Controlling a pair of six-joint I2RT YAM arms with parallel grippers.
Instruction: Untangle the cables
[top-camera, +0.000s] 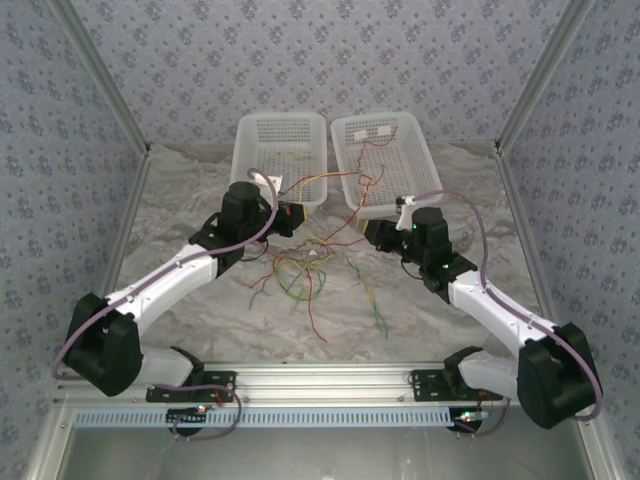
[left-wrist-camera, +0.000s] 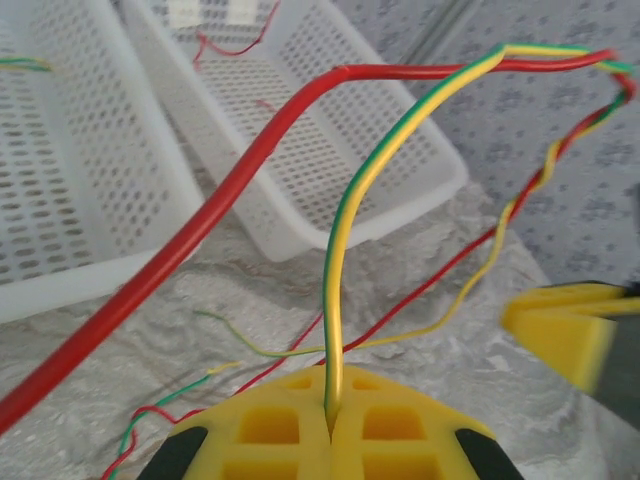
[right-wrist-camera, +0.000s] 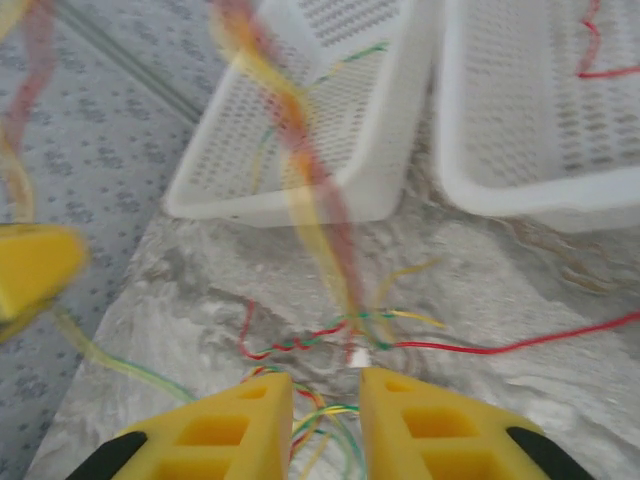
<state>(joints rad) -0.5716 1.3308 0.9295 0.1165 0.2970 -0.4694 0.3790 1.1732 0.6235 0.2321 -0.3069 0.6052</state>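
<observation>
The cables (top-camera: 298, 268) lie as a loose tangle of red, green, yellow and orange wires on the table between the two arms. My left gripper (top-camera: 291, 214) is shut on a yellow-green cable (left-wrist-camera: 340, 260), which rises from its jaws (left-wrist-camera: 330, 388) and runs with a red cable (left-wrist-camera: 230, 190) toward the right basket. My right gripper (top-camera: 374, 236) is open, its fingers (right-wrist-camera: 255, 420) hovering high above the tangle (right-wrist-camera: 340, 325). Nothing is between them. A blurred raised strand (right-wrist-camera: 300, 150) crosses in front of the right wrist camera.
Two white perforated baskets stand at the back: the left one (top-camera: 241, 160) and the right one (top-camera: 426, 152), which has a red wire (top-camera: 372, 176) in it. A stray green-yellow wire (top-camera: 379, 306) lies nearer the front. Patterned walls close in the sides.
</observation>
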